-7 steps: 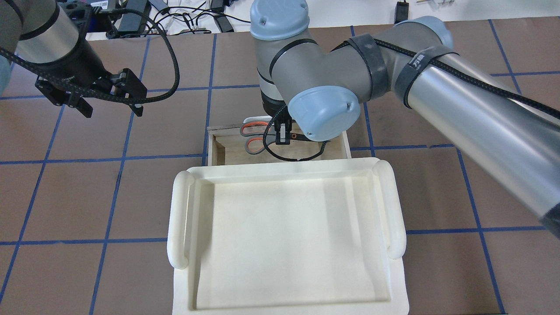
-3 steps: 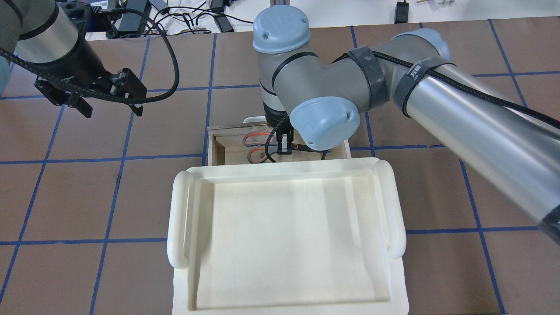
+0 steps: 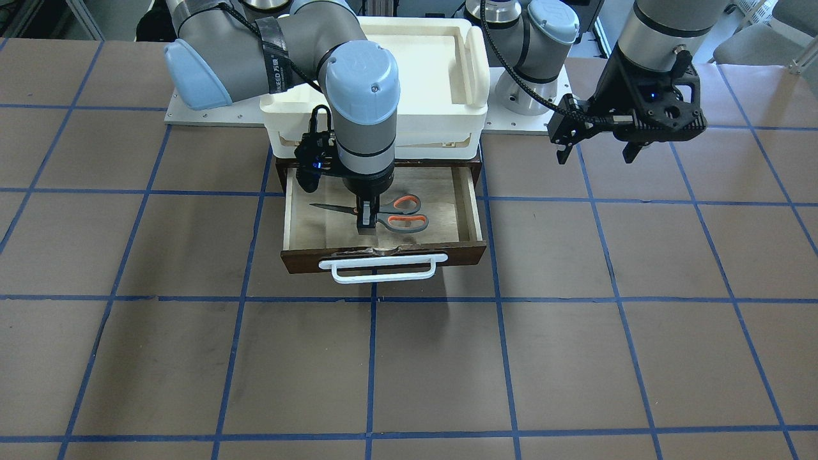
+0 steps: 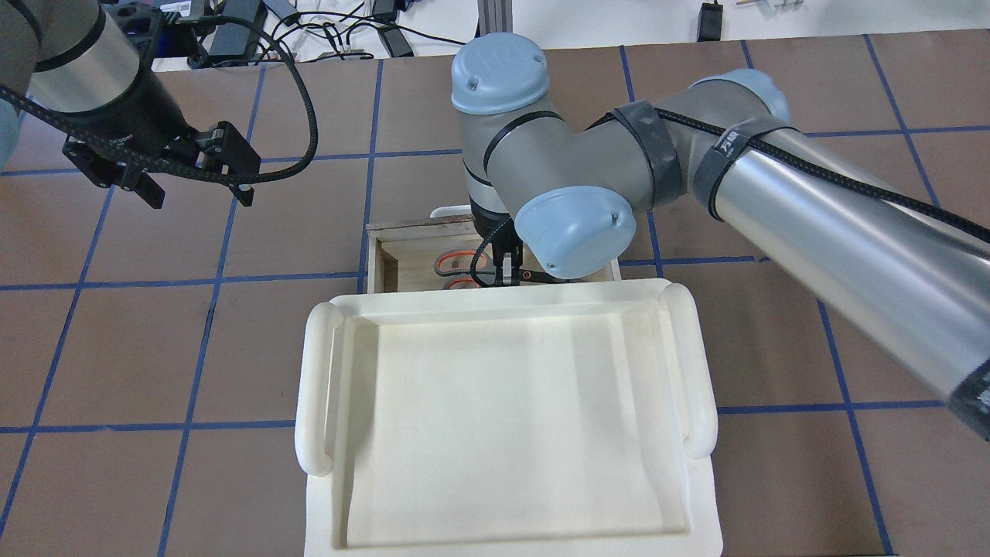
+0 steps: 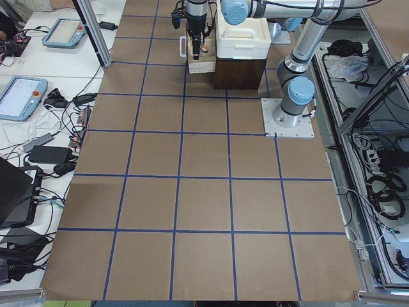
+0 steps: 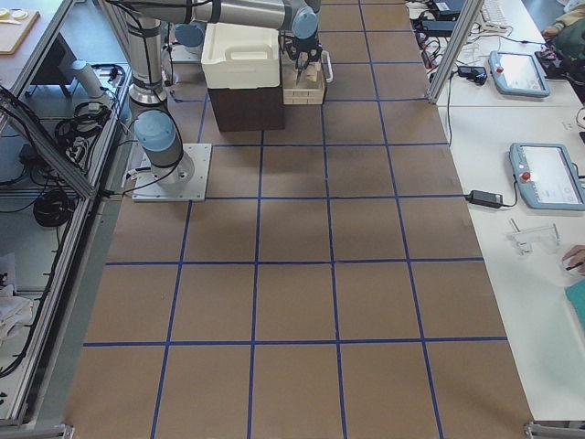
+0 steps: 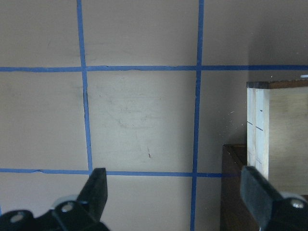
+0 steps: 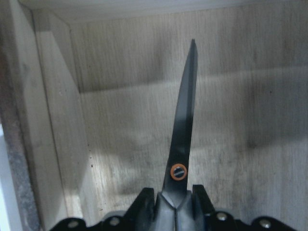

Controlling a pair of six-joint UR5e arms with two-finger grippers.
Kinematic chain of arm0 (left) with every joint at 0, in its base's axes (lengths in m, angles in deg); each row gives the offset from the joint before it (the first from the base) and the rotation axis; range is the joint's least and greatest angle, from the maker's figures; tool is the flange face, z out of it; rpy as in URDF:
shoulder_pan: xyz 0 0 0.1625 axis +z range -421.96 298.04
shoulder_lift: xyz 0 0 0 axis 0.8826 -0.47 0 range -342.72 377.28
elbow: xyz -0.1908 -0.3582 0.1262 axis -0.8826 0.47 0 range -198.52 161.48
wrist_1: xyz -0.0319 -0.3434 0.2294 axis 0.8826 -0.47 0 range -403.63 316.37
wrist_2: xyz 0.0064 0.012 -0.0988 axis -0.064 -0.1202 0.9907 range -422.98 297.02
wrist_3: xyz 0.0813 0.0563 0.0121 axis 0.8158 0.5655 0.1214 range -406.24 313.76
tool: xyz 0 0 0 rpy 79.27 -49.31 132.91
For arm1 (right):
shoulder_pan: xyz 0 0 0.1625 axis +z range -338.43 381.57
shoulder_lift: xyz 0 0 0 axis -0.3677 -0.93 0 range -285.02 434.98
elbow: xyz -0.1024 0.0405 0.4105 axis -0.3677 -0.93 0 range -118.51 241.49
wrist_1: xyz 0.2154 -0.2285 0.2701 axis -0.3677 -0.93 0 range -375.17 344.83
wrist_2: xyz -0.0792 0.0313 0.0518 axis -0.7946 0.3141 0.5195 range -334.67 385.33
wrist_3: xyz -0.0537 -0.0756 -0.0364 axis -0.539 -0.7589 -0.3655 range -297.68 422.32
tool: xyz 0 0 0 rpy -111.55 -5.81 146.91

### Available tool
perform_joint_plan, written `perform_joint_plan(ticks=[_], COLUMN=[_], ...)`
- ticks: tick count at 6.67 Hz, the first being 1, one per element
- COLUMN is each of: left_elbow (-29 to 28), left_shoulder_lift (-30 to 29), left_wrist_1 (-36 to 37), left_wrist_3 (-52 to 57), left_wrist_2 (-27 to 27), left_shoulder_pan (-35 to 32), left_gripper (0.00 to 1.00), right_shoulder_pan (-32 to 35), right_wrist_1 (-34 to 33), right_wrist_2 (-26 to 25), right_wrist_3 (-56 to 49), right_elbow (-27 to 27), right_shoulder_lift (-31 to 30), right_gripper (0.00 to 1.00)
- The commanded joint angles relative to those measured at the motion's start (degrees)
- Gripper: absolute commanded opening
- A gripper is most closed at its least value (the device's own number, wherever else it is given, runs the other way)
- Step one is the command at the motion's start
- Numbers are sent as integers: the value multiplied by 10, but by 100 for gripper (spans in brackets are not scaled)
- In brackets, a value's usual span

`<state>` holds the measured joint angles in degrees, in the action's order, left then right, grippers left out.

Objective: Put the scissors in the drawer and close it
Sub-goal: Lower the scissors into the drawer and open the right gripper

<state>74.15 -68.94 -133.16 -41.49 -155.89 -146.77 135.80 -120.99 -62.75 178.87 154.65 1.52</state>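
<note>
Right end effector (image 3: 365, 220) has lowered — scissors (image 3: 386, 220) deeper in drawer (image 3: 307, 262).

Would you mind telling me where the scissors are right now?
In the front-facing view the scissors are inside the open drawer, near its middle, clamped in the right gripper by the pivot, blades pointing to that view's left.

Overhead from behind, front camera opposite, both sharing the drawer (image 3: 470, 253), end views distant, wrist cameras close.
</note>
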Motion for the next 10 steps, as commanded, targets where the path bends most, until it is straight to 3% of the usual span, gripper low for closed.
perform_joint_plan(ticks=[1,7,8,9,10], left_elbow=[1,0,0,1,0], left_shoulder_lift=[3,4,-7,-2,-1], left_wrist_1=[1,1,1,-16,-28], left_wrist_3=[-1,-2,-1,-1,-1], left_wrist_2=[-1,6,9,-1,1], left_shoulder_pan=[0,0,3,11,23], left_gripper=[100,100,100,100,100], right_shoulder_pan=[3,5,5,6,14], right_wrist_1=[-18,-30,-28,-25,-30], right_wrist_2=[-1,3,2,4,18], right_wrist_3=[1,5,5,9,10], right_elbow=[2,25,25,24,19], right_shoulder_lift=[4,8,9,8,8], right_gripper=[0,2,37,56,57])
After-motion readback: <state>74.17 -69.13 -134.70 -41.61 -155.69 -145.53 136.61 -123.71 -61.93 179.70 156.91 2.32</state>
